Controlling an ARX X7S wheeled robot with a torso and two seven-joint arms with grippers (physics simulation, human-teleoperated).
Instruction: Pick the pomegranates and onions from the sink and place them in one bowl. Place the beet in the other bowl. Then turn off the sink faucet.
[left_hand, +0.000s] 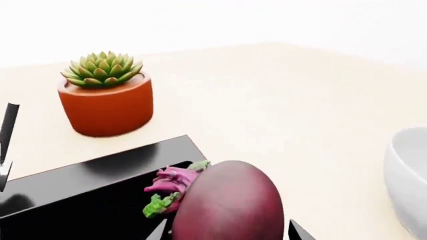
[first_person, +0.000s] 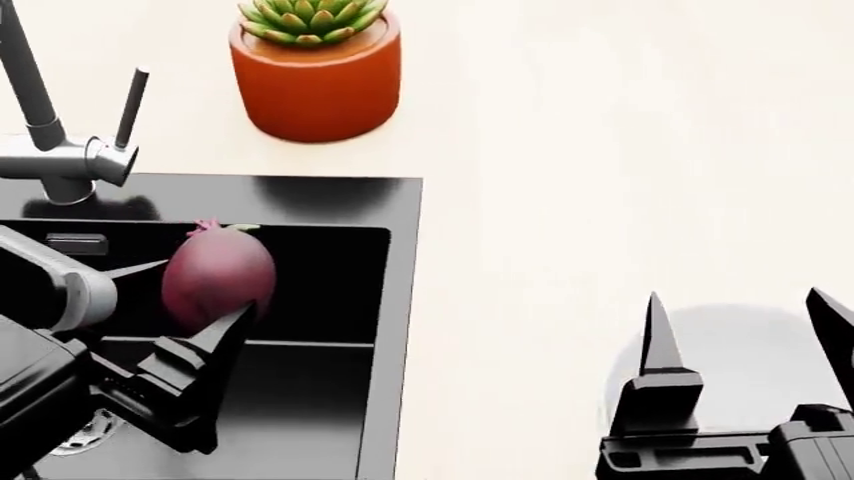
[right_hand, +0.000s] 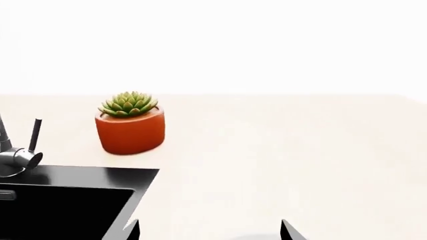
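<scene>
Beet (first_person: 218, 278) is held between the left gripper (first_person: 174, 300) fingers, above the sink (first_person: 387, 300) near its right wall; stem tuft faces the faucet side. Not yet delivered: the white bowl (left_hand: 407, 185) is seen in all three views, well apart from the beet across bare counter (first_person: 601, 150).

Right gripper (first_person: 741, 340) is open and empty, hovering over the counter right of the sink, fingers spread wide.

Progress, as judged: beet step is mid-carry, bowl placement left. No pomegranates or onions are visible in the part of the basin that shows, and the wooden bowl is in no view, so that step cannot be confirmed either way. Faucet (first_person: 54, 130) is still to be dealt with; lever stands up beside the spout, no water stream can be made out, though the renders are probably too coarse to rule it out.

View differences:
- left wrist: beet close-up with pink-green tuft, bowl rim, succulent pot (left_hand: 107, 95); fingertips barely visible under the beet
- head: both grippers, drain strainer (first_person: 80, 435) partly hidden by the left arm, faucet base; white bowl partly behind the right gripper
- right wrist: only fingertip edges, sink corner, faucet, pot; no beet, bowl rim at the bottom
</scene>
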